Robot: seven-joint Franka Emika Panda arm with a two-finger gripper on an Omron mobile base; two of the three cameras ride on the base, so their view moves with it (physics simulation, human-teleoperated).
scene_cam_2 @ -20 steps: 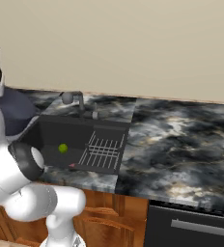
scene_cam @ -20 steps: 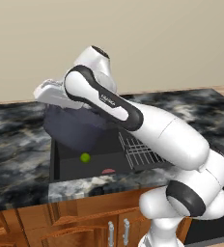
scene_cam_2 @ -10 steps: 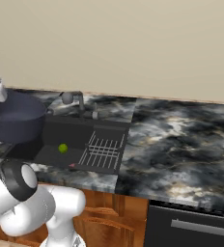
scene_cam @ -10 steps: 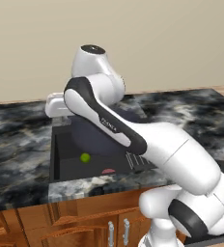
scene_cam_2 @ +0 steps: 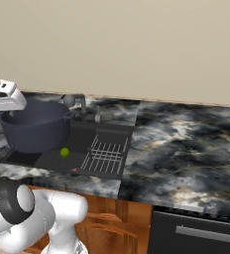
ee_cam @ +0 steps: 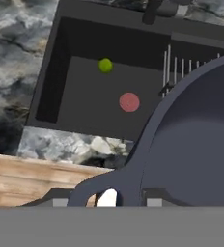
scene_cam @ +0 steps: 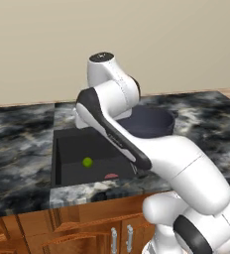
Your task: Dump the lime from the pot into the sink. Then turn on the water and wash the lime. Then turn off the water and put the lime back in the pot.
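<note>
Hand view, nearest the camera: the gripper (ee_cam: 106,198) sits at the bottom centre of the frame, the fingers pinching one loop handle of the pot (ee_cam: 191,149). The pot takes up the lower right of that frame, open side up, with bare interior wall in view.

Just beyond the handle, a strip of wood floor and the marbled tabletop (ee_cam: 61,144) edge cross the lower left.

Farther in, the sink (ee_cam: 56,62) occupies the upper half of the hand view. The lime (ee_cam: 105,65) lies on the sink floor, upper centre of the frame, well apart from the pot. A flat pink-red patch (ee_cam: 129,102) lies on the floor near it, toward frame centre. The grey wire rack (ee_cam: 181,67) is at the upper right, partly hidden by the pot rim. The faucet (ee_cam: 162,7) base is at the top edge.

Right base view: pot (scene_cam_2: 35,130) at left of frame, held above the left part of the sink (scene_cam_2: 104,136); lime (scene_cam_2: 64,153) on the floor just below the pot's lower right edge; rack (scene_cam_2: 107,154) to the right; faucet (scene_cam_2: 77,101) behind.

Left base view: lime (scene_cam: 87,161) at centre left in the sink (scene_cam: 62,149); pot (scene_cam: 149,124) right of centre, largely behind the arm.
</note>
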